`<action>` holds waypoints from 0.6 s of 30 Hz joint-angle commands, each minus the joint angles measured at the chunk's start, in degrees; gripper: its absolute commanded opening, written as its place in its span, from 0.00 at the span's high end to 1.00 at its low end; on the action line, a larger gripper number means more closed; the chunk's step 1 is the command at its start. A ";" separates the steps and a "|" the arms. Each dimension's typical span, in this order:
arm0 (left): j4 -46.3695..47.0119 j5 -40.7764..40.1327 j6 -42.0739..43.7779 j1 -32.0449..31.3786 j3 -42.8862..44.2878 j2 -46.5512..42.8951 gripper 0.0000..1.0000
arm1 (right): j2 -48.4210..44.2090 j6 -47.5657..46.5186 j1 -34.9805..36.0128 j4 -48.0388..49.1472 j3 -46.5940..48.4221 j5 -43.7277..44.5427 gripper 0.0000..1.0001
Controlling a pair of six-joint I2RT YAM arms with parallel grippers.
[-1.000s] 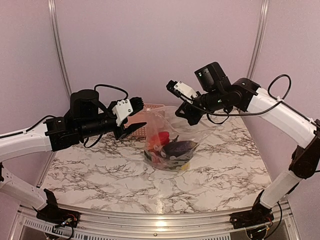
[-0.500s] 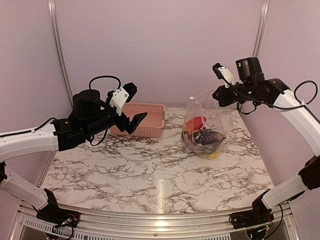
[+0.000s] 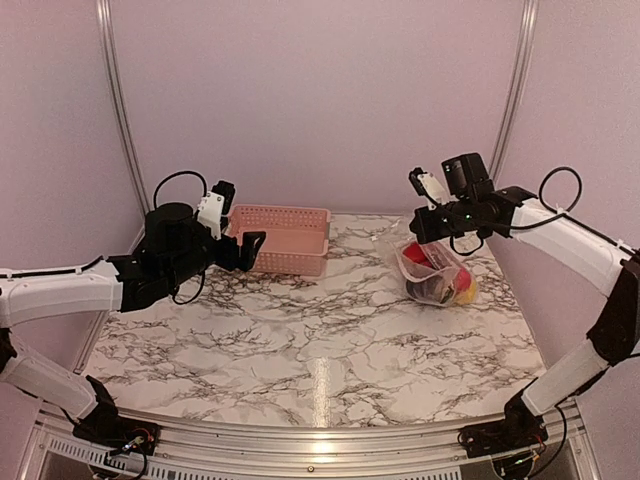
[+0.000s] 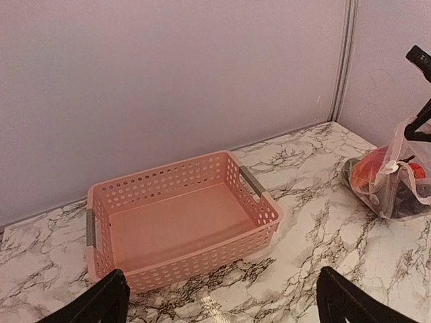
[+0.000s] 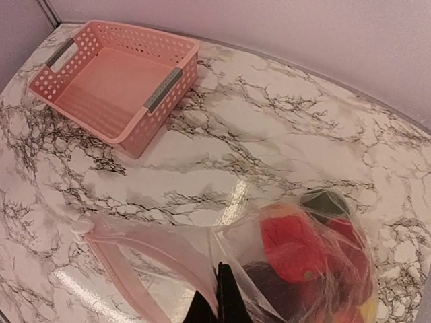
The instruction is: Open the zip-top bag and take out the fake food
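The clear zip-top bag [image 3: 436, 276] rests on the table at the far right, with the fake food inside. My right gripper [image 3: 421, 226] is shut on the bag's upper edge and holds that edge up. In the right wrist view the fingers [image 5: 219, 299] pinch the plastic beside the pinkish zip strip [image 5: 128, 266]. A red piece [image 5: 293, 242] and dark purple and green pieces show through the bag [image 5: 316, 222]. My left gripper [image 3: 246, 250] is open and empty, just in front of the pink basket. The bag also shows in the left wrist view [image 4: 394, 182], far to the right of the left gripper [image 4: 222, 279].
The pink slotted basket [image 3: 300, 262] stands empty at the back left of the marble table, seen also in the left wrist view [image 4: 202, 259] and the right wrist view [image 5: 151, 124]. Walls close off the back and both sides.
My right gripper has carried the bag from the table's middle to the far right and lowered it onto the table. My left gripper has let go of the bag and drawn back left.
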 commanded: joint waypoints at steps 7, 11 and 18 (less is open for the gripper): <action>3.94 -1.65 -16.35 0.49 -5.83 -3.26 0.01 | 5.65 9.29 9.92 13.78 -1.60 -10.00 1.00; 11.08 4.57 -23.21 0.33 -10.83 -2.00 0.01 | 9.22 13.66 12.15 21.00 -2.47 -13.35 1.00; 25.33 10.85 -34.37 -3.12 -15.30 6.60 0.14 | 14.55 17.75 17.67 27.66 -2.49 -15.37 1.00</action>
